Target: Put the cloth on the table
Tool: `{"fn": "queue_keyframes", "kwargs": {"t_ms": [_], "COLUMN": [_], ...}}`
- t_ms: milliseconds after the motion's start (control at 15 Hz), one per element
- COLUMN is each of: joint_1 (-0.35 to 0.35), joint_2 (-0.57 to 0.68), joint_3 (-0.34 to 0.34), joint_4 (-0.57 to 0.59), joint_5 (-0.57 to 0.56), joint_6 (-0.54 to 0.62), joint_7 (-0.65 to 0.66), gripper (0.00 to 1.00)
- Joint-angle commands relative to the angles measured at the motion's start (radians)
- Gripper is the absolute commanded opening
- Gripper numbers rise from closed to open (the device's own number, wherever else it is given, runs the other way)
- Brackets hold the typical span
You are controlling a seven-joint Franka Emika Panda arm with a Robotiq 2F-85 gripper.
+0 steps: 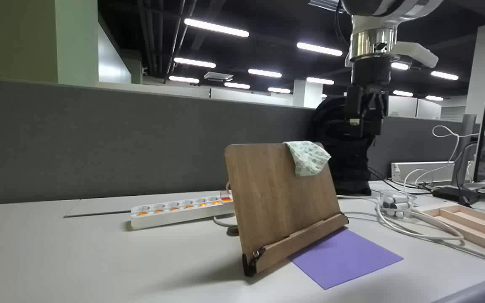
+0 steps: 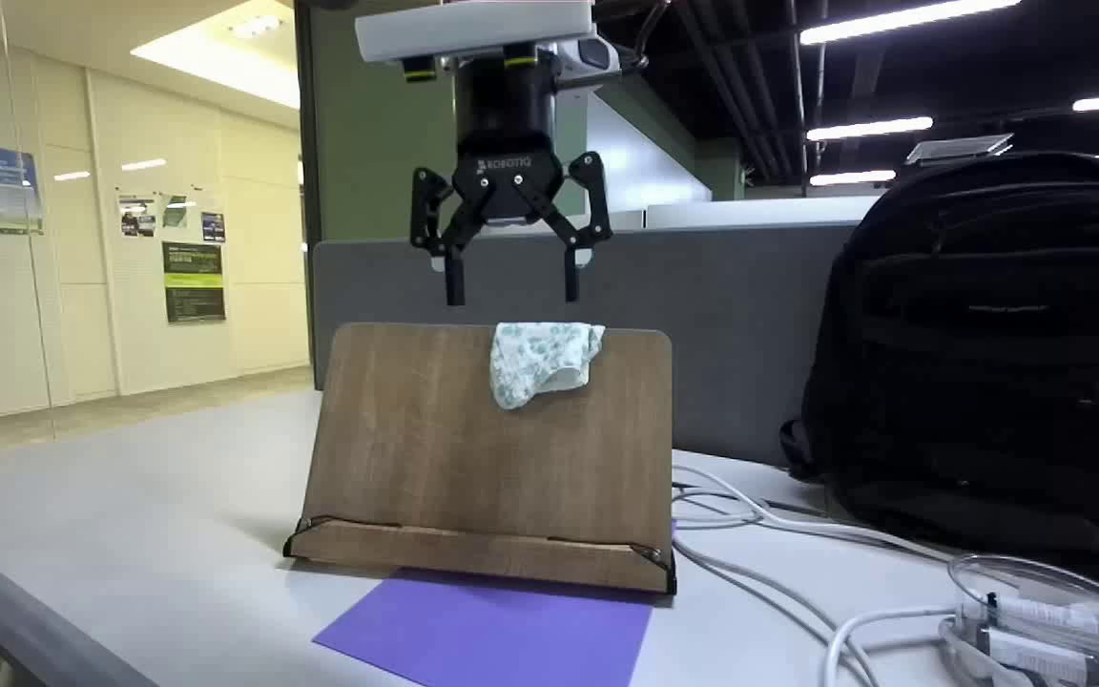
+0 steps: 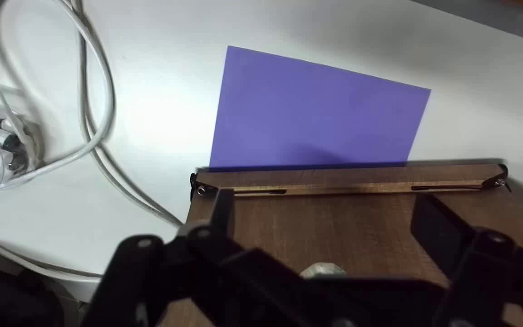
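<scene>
my claw [image 2: 513,294] spread, empty | printed cloth [image 2: 540,361] draped over top of wooden book stand [image 2: 473,448], in from the counter [image 2: 158,506] edge by the partition [image 2: 740,324] | pinch too deep, I'd probably tip the stand

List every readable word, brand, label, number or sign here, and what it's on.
"ROBOTIQ": on the gripper, above its fingers.
Wall posters: print too small and blurred.
Backpack: pale mark on front, unreadable.
White cylinders: markings unreadable.
No readable numbers.
</scene>
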State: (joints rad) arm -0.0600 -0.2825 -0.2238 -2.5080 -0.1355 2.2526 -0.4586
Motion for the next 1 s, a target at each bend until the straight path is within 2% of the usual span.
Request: {"fn": "queue_keyframes", "kwargs": {"t_ms": [0, 533, 667, 933], "joint_1": [-0.013, -0.013, -0.028, -0.043], "joint_2": [0.001, 0.001, 0.012, 0.087], "joint_3": [0.013, 0.013, 0.025, 0.032], "joint_4": [0.001, 0.001, 0.003, 0.042], "joint_5": [0.005, 0.005, -0.031, -0.055], "joint_6": [-0.001, -0.001, 0.031, 0.106], "joint_7": [-0.003, -0.003, 0.047, 0.05], "gripper": [1.0, 1.0, 1.0, 1.0]}}
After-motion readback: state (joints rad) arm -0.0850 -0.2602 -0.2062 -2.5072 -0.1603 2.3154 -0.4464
